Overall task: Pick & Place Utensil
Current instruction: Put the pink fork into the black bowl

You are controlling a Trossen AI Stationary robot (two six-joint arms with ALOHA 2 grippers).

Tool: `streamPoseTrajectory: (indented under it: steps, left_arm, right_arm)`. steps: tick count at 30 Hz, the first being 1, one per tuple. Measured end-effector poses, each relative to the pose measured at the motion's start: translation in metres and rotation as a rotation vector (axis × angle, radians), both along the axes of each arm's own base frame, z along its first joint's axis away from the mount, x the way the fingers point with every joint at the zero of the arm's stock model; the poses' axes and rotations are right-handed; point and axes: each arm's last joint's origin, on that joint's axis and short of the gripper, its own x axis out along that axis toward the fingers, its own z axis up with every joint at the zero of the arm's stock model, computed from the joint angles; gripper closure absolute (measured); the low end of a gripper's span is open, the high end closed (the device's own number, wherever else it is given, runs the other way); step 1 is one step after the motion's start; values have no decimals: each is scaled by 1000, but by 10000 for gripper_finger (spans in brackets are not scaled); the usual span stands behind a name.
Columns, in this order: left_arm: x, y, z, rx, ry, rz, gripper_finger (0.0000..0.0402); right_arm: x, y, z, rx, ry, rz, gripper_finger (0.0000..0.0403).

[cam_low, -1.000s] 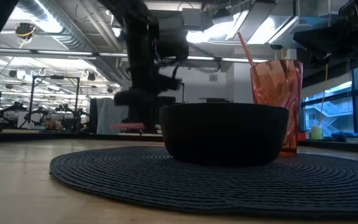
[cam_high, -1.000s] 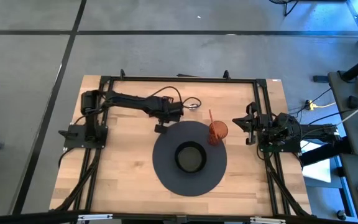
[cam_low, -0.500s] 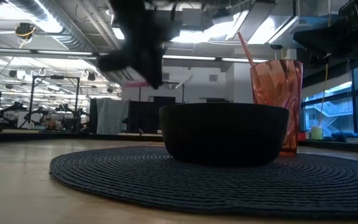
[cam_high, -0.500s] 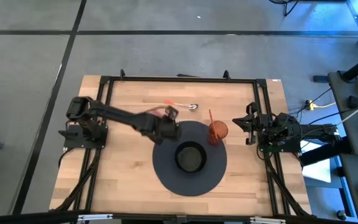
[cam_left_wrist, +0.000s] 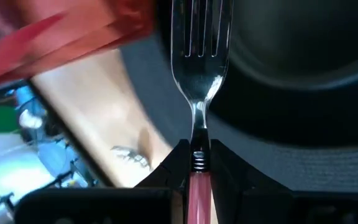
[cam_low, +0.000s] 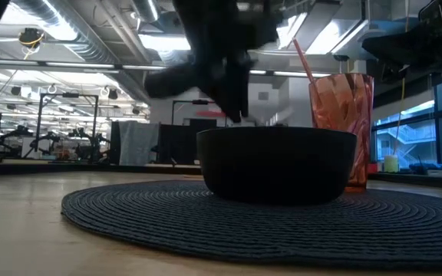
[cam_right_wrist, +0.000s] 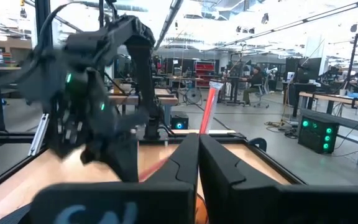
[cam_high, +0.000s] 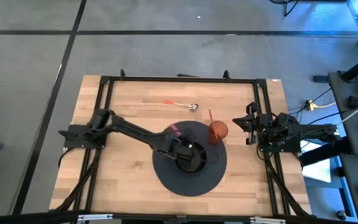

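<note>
Above the mat (cam_high: 166, 176) and bowl (cam_high: 190, 158): left gripper (cam_left_wrist: 197, 163) clamped on fork (cam_left_wrist: 197, 56)

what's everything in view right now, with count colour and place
table: one, light wood, under both arms
placemat: one, dark round woven, table centre
bowl: one, black, middle of the placemat
cup: one, orange-red clear, with a red straw, on the placemat's rim toward the right arm
spoon: one, pink handle and metal bowl, on bare wood beyond the placemat
fork: one, metal tines and pink handle, held over the bowl
left gripper: one, dark, shut on the fork, above the bowl
right gripper: one, dark, shut, waiting at the table's right edge
</note>
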Motion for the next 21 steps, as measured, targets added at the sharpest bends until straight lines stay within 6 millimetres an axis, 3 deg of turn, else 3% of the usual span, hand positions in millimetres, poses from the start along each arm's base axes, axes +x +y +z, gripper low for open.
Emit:
streamPoseTrajectory:
  steps: [4,8,15,21]
  left_arm:
    - [14,-1,-23,26,60,-18,372]
    - [22,-3,-34,41,82,-23,372]
    - [23,-6,-37,54,95,-26,372]
    - [19,-21,-34,187,99,-83,372]
  right_arm:
    - [0,0,0,0,2,-1,389]
    - [0,0,0,-2,3,-1,389]
    - [0,0,0,0,4,-1,389]
    - [0,0,0,-6,5,-2,389]
